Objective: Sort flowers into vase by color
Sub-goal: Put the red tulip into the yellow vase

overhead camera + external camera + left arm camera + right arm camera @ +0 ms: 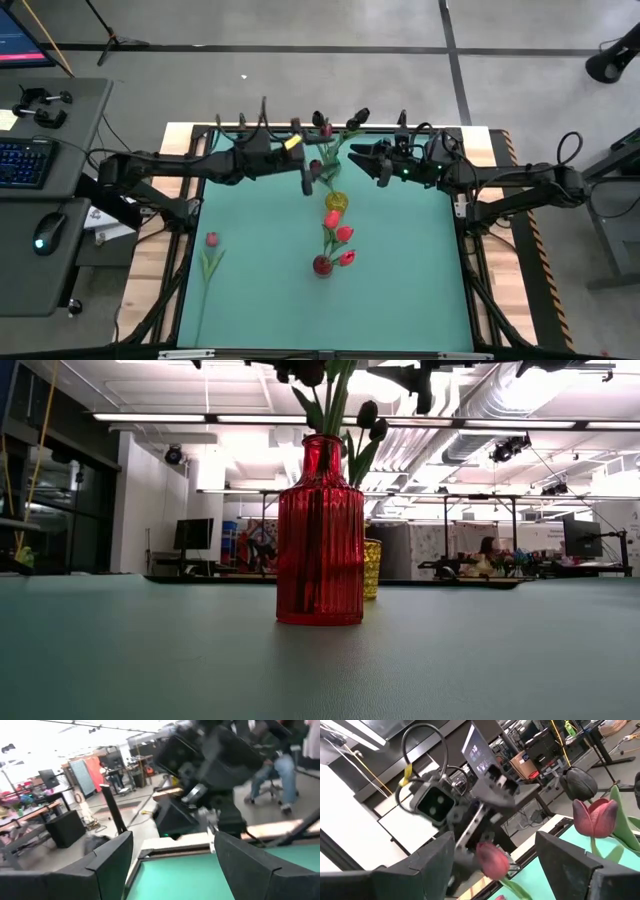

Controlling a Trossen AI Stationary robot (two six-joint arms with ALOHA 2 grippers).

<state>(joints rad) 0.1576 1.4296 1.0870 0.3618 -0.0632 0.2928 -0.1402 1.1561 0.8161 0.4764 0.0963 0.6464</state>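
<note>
A: Where are the flowers lying, and how are they likely handling?

B: One red tulip (211, 240) is lying alone on the teal worktop (260, 300), toward the left arm's side. Several red tulips (338, 236) are standing in the red ribbed vase (322, 266) at mid-worktop. Behind it a yellow vase (336, 201) is standing, and dark tulips (322, 128) are showing near the far edge; what is holding them cannot be told. By judgement, each stem is light, thin and bendable, and the head is soft, so taking hold at mid-stem, below the leaves, is looking safest.

A: How are the jaws standing?

B: The left gripper (308, 180) is hovering above the worktop beside the yellow vase, pointing roughly level. In its wrist view its jaws are standing apart with nothing between the fingers (112, 857). The right gripper (360, 152) is hanging near the far edge, facing the left one. Its jaws are also spread wide and holding nothing. A maroon tulip head (494, 861) is showing just beyond them, and whether it is touching a finger cannot be told.
</note>
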